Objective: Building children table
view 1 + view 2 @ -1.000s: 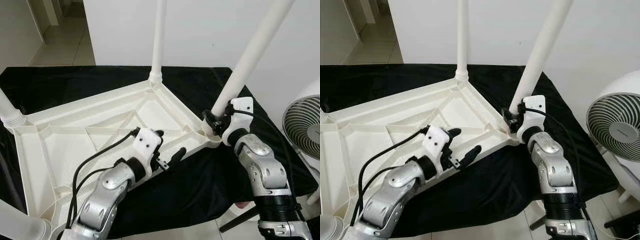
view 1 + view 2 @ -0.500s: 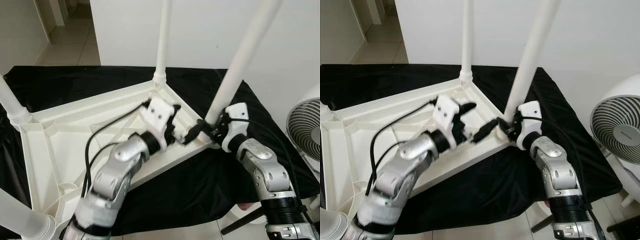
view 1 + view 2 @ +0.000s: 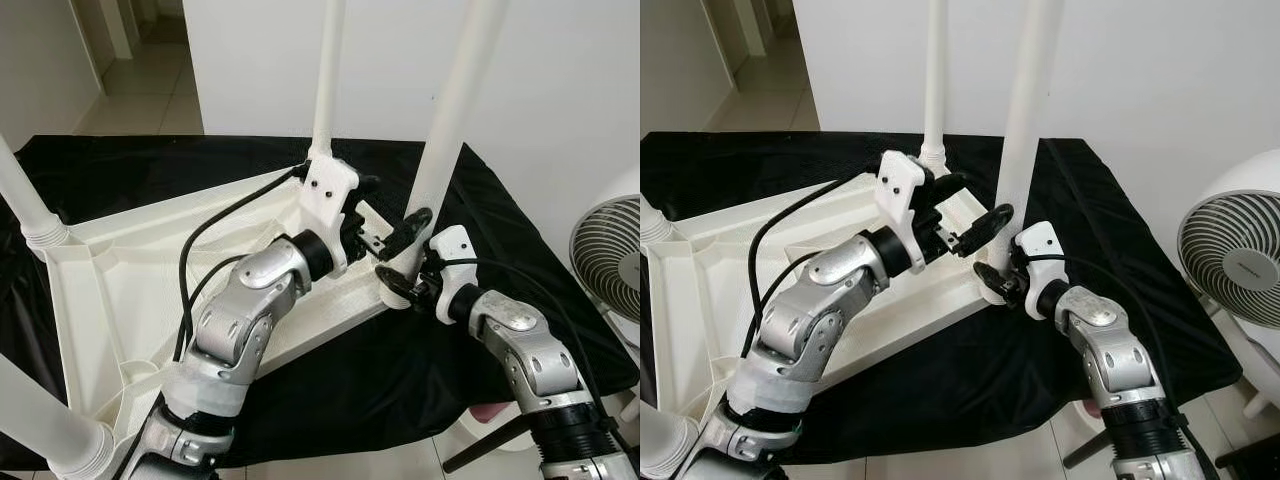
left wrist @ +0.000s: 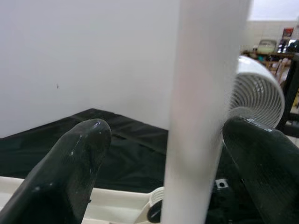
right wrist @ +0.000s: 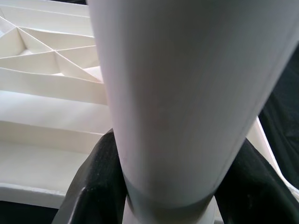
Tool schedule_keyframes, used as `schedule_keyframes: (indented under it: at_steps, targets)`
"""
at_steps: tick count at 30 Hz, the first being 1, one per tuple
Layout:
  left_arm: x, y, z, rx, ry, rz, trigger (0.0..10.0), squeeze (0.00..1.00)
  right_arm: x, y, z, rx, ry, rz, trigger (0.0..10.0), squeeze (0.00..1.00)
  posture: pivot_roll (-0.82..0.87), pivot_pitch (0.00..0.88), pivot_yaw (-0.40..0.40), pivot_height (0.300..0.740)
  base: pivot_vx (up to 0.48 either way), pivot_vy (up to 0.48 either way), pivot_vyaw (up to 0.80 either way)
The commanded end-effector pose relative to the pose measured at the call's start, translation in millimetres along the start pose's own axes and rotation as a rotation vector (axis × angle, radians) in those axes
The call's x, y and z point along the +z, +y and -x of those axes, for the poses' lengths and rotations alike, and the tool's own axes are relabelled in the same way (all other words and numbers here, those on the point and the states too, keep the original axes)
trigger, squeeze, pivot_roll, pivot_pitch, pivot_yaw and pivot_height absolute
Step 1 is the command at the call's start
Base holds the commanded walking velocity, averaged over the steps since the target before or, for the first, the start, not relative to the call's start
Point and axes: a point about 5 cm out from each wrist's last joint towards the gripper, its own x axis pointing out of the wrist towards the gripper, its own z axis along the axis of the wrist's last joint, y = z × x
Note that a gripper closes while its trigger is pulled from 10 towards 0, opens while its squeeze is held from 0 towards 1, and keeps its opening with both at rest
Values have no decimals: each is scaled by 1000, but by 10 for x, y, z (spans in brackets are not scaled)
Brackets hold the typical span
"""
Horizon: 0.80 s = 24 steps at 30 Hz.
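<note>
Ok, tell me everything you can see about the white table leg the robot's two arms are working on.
The table leg is a long, smooth white tube, plastic by the look of it, rising nearly upright from the corner socket of the upturned white tabletop, which lies on a black cloth. Its ribbed lower end sits in that corner. The right pincer grips it right at the base, fingers on both sides. The left pincer is open around it a little higher up, fingers either side without touching.

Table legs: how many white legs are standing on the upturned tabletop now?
4: far leg at the back corner, near-right leg held by the right gripper, left leg, near-left leg. None seems hidden.
</note>
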Motion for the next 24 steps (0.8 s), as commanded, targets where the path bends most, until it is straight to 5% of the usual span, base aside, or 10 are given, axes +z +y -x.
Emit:
schedule_keyframes:
  at_steps: [1, 21, 22, 23, 24]
  targets:
    - [-5, -59, -25, -102, 7, -14, 10000, 0, -2, 15, -4, 21, 7, 21, 10000, 0, 22, 21, -33, 740, 0, 0, 0]
    - [112, -83, -245, -215, 25, 23, 10000, 0, 2, 47, -37, 54, 13, 79, 10000, 0, 1, 0, 6, 740, 0, 0, 0]
    - [120, -89, -258, -231, 28, 49, 7922, 0, 10, 42, -32, 50, 8, 79, 10000, 0, -1, 0, 8, 740, 0, 0, 0]
    - [120, -89, -258, -231, 28, 49, 7922, 0, 10, 42, -32, 50, 8, 79, 10000, 0, -1, 0, 8, 740, 0, 0, 0]
    - [121, -90, -269, -246, 35, 81, 0, 0, 19, 32, -29, 42, 3, 79, 10000, 0, -2, 0, 9, 740, 0, 0, 0]
